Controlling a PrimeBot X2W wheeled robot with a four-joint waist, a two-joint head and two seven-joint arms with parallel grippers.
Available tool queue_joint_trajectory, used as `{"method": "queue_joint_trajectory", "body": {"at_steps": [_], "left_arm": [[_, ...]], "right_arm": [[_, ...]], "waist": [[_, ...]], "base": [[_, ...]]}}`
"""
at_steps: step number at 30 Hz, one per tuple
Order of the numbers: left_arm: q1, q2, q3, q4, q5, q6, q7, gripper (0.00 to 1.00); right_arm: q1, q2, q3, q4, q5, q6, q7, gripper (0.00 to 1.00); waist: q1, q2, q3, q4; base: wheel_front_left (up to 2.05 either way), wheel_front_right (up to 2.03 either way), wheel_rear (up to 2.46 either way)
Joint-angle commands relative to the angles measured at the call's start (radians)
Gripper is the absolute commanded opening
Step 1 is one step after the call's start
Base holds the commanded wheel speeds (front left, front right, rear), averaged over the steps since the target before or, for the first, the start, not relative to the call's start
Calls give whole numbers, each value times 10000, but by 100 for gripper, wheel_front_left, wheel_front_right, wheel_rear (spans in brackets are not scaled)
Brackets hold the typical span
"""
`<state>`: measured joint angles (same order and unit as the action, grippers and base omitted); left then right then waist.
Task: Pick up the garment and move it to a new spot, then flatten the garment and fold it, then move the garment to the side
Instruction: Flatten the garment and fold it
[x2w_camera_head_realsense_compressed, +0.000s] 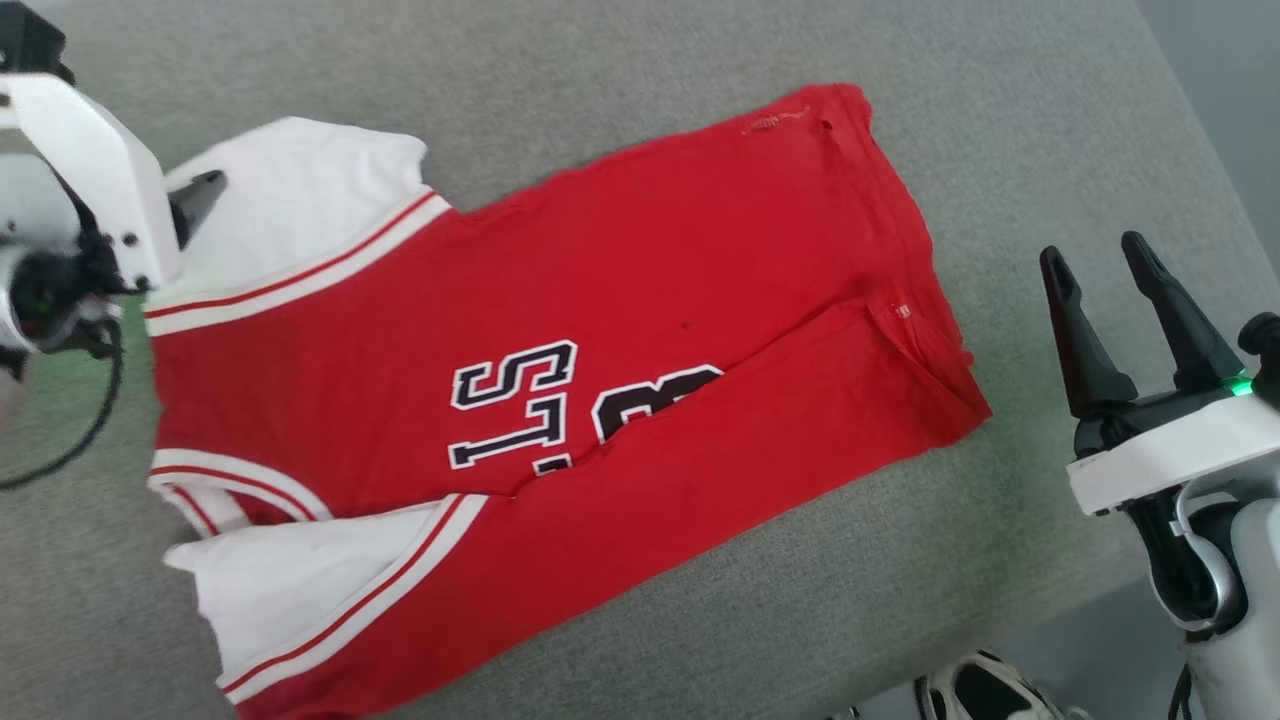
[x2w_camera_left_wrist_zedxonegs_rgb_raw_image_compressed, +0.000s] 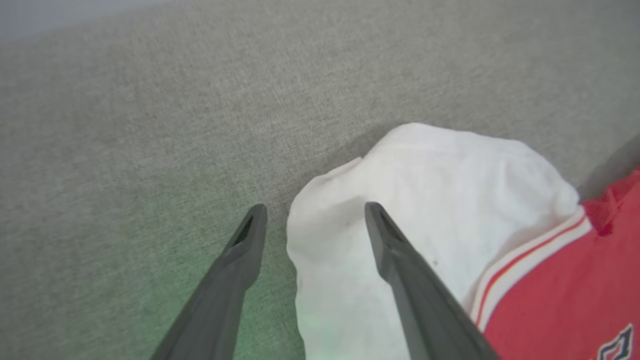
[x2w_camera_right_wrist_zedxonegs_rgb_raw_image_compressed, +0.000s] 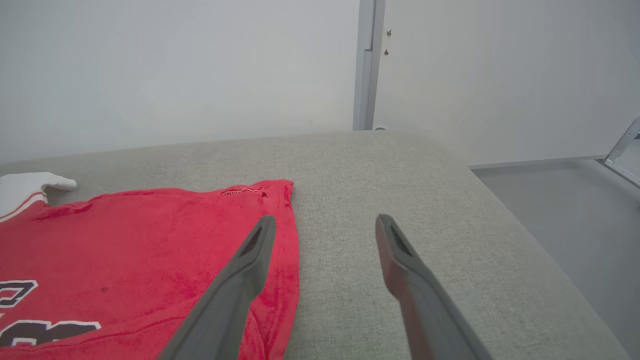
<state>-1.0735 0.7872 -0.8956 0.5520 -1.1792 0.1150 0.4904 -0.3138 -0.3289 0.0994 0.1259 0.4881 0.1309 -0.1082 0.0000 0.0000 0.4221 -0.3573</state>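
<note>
The garment (x2w_camera_head_realsense_compressed: 620, 300), a red shirt with white sleeves and black-and-white lettering, lies spread on the grey upholstered surface (x2w_camera_head_realsense_compressed: 640, 60). Its near long side is folded over onto the chest. My left gripper (x2w_camera_left_wrist_zedxonegs_rgb_raw_image_compressed: 312, 210) stands open over the far white sleeve (x2w_camera_left_wrist_zedxonegs_rgb_raw_image_compressed: 440, 200); one finger is above the sleeve's edge, the other above the grey cloth, and nothing is held. In the head view one of its fingers (x2w_camera_head_realsense_compressed: 200, 195) pokes out from behind the white arm. My right gripper (x2w_camera_head_realsense_compressed: 1092, 250) is open and empty just right of the hem (x2w_camera_right_wrist_zedxonegs_rgb_raw_image_compressed: 285, 250), off the shirt.
The grey surface ends at the right, where the floor (x2w_camera_right_wrist_zedxonegs_rgb_raw_image_compressed: 575, 200) drops away. A pale wall and a door frame (x2w_camera_right_wrist_zedxonegs_rgb_raw_image_compressed: 367, 65) stand behind. A white-and-dark shoe-like object (x2w_camera_head_realsense_compressed: 985, 690) lies at the bottom edge. A black cable (x2w_camera_head_realsense_compressed: 90, 420) hangs from my left arm.
</note>
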Motion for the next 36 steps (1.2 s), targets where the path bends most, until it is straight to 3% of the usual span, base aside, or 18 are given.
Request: {"method": "queue_joint_trajectory", "body": {"at_steps": [1,3,6,7,8,10,12,18,27,32,36], "left_arm": [[-634,-74,-172,608,-86,166,1086,100],[-881,-166,-337,971,-183,248,1928,100],[-1078,-297,-569,1197,-351,24,2960,100],[-1127,-359,-562,1223,-473,-19,3206,93],[-1166,-431,-557,1220,-522,-56,3385,55],[-1203,-595,-566,1174,-736,-203,3740,36],[-1268,-731,-584,1113,-838,-316,3899,0],[-1514,-1041,-516,1096,-628,-581,3303,0],[-2111,-2218,-720,1410,-208,-1300,2617,0],[-2353,-2715,-818,1684,-83,-1576,2305,0],[-2484,-3014,-864,1867,-3,-1738,2080,0]], "right_arm": [[-102,-76,25,166,95,-6,-124,100],[-120,-131,37,245,148,-6,-180,100],[-226,-223,116,279,188,-6,-136,100],[-274,-271,178,274,217,-6,-81,100],[-327,-326,213,269,210,-6,-22,100],[-491,-500,422,255,185,-6,165,100],[-759,-674,656,233,169,-6,384,100],[-1785,-1164,1573,529,454,-6,1253,100],[-5042,-2607,3799,2423,2156,-6,4611,100],[-6326,-2908,4410,3601,3015,-6,6066,100],[-7013,-2991,4814,4360,3444,-6,6579,100]], "waist": [[0,0,342,-289],[0,0,437,-322],[0,0,513,-286],[0,0,537,-249],[0,0,555,-203],[0,0,584,-86],[0,0,611,54],[0,0,718,392],[0,0,1111,1478],[0,0,1300,1924],[0,0,1441,2168]], "base": [[0,0,0],[0,0,0],[0,0,0],[0,0,0],[0,0,0],[0,0,0],[0,0,0],[0,0,0],[0,0,0],[0,0,0],[0,0,0]]}}
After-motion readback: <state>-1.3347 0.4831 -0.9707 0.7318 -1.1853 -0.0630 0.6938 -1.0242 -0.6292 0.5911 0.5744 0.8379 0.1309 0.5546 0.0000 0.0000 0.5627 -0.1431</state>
